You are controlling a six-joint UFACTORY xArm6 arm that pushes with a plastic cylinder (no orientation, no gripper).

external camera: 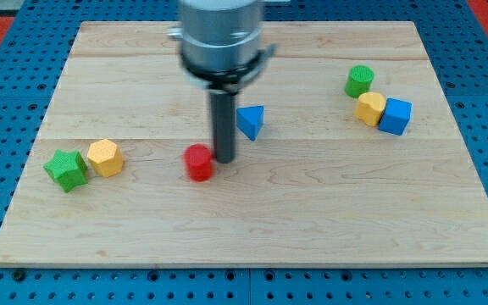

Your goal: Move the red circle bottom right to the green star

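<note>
The counter (252, 229) is a pale wooden board that fills most of the view, lying on a blue pegboard surface (7, 68); its grain runs from the view's left to the view's right. Next in bulk is the arm's grey cylindrical housing (221, 34), coming down from the view's top near the middle; from it the straight dark rod (223, 119) drops to the board. The arm carries no fingers at all, so there is nothing to be open or closed; it ends in my tip (224, 159), which stands just to the view's right of the red circle (199, 162), so close that I cannot tell whether they touch.

The red circle looks slightly blurred and sits a little left of the board's middle; it is well apart from the green star (66, 169), which lies near the board's left edge. The yellow block (105, 158), roughly hexagonal, sits just to the view's right of the green star, touching it or nearly so, between the star and the red circle.

A blue triangle (251, 120) lies just to the view's right of the rod, above my tip. At the view's upper right three blocks cluster: a blue cube (396, 116); a second yellow block (369, 108) touching its left side; a green cylinder (360, 80) just above that.
</note>
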